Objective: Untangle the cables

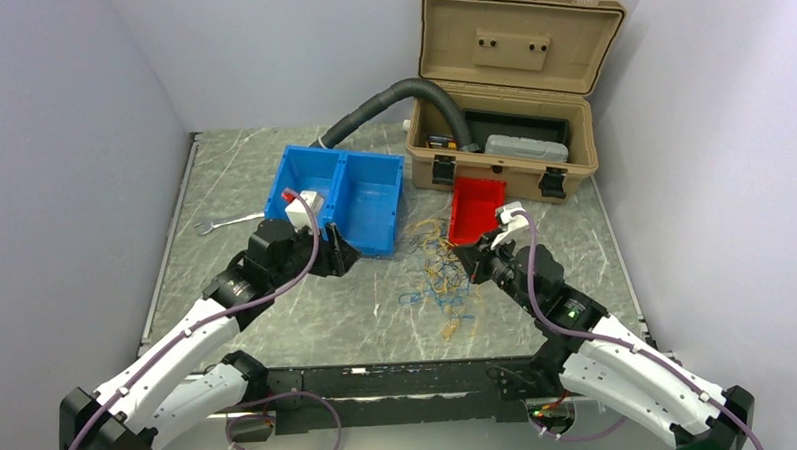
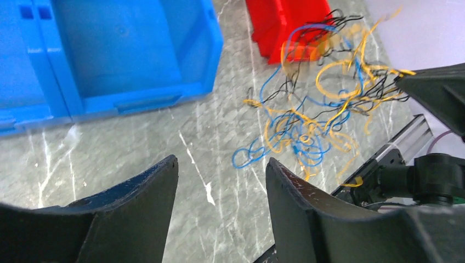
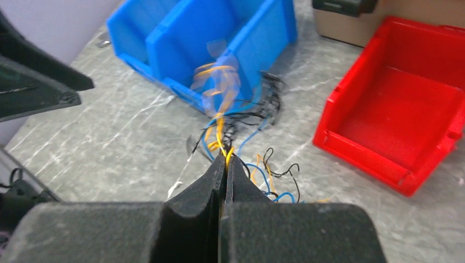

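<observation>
Cables (image 1: pixel 441 274) lie in a loose tangle on the grey marbled table (image 1: pixel 278 319), just in front of the gap between the blue bin (image 1: pixel 370 234) and the red bin (image 1: pixel 476 185). The tangle's upper end is close to both bins, and a few strands trail toward the black rail (image 1: pixel 400 380) at the near edge.

Bare tabletop opens to the left of the tangle, between it and the left arm, and there is more in front of the red bin on the right. Pale walls close the table on the left, back and right. A tan case (image 1: pixel 503 171) with its lid up stands behind the red bin, a grey hose (image 1: pixel 390 95) runs into it, and a wrench (image 1: pixel 219 224) lies near the left edge.

The strands are hair-thin, yellow-orange, blue and black, looped and crossed over one another. Some are blurred in the wrist views.

The right gripper (image 3: pixel 225 161) is pressed together on a few yellow-orange strands that rise from its tips toward the blue bin. The left gripper (image 2: pixel 222 160) has its fingers apart with only bare table between them, near the blue bin's front corner and short of the tangle.
</observation>
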Tool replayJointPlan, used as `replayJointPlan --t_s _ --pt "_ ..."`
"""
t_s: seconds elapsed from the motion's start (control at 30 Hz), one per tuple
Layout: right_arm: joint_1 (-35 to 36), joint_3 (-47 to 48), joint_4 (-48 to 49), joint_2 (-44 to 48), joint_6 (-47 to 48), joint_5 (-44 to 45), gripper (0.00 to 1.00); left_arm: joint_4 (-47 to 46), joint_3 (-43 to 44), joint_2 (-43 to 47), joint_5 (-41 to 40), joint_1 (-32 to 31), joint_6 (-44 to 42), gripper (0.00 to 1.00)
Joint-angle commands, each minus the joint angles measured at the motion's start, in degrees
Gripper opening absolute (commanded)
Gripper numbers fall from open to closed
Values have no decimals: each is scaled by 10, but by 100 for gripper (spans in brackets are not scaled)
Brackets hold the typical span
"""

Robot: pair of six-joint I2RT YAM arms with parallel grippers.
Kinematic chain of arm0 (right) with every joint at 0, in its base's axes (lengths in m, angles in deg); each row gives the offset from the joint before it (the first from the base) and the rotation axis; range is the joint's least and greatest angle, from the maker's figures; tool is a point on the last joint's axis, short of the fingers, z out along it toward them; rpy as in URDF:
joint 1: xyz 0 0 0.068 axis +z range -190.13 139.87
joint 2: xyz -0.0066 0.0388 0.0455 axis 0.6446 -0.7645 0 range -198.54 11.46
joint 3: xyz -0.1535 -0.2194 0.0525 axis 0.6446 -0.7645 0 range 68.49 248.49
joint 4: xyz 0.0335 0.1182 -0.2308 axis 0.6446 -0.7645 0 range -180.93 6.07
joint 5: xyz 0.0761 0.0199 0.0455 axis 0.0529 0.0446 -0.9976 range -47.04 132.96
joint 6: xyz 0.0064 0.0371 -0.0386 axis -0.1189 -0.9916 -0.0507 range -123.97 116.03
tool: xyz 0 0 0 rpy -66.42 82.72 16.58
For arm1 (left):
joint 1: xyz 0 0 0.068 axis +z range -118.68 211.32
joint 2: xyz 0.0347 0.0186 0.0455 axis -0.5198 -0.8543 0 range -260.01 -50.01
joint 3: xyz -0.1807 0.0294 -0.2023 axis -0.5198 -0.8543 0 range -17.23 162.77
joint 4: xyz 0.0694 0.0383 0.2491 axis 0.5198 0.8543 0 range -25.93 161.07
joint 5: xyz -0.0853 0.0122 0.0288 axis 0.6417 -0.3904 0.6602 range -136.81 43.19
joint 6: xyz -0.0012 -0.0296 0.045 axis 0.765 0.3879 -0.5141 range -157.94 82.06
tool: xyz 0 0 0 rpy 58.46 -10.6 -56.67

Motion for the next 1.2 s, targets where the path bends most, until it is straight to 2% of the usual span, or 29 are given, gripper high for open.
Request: replayJointPlan --t_s 0.0,0.27,0.43,0.53,0.67,0.87,1.07,1.1,1.13,1.17 --pt "-3 35 -19 5 -13 54 0 -1 -13 15 3 7 0 64" --pt "-3 65 -7 -34 9 -64 0 -88 -24 -39 125 7 -3 75" --pt "-3 97 -9 -70 12 -157 0 -165 -26 -80 202 3 9 79" --pt "-3 116 -10 -80 7 -198 0 -175 -20 -101 200 -11 0 79" --pt "-3 154 -36 -81 -7 -208 0 -179 -12 -119 178 -40 -14 77" --pt "-3 189 -48 -67 -27 -234 0 -210 -21 -139 166 -44 4 75" --pt "-3 180 -38 -58 -37 -236 0 -233 1 -169 170 -43 32 44" --pt "-3 180 -43 -59 -36 -229 0 -237 6 -172 175 -44 34 34" --pt "-3 178 -51 -60 -35 -221 0 -238 9 -174 177 -43 33 21" --pt "-3 177 -57 -60 -35 -207 0 -229 14 -174 171 -44 30 2"
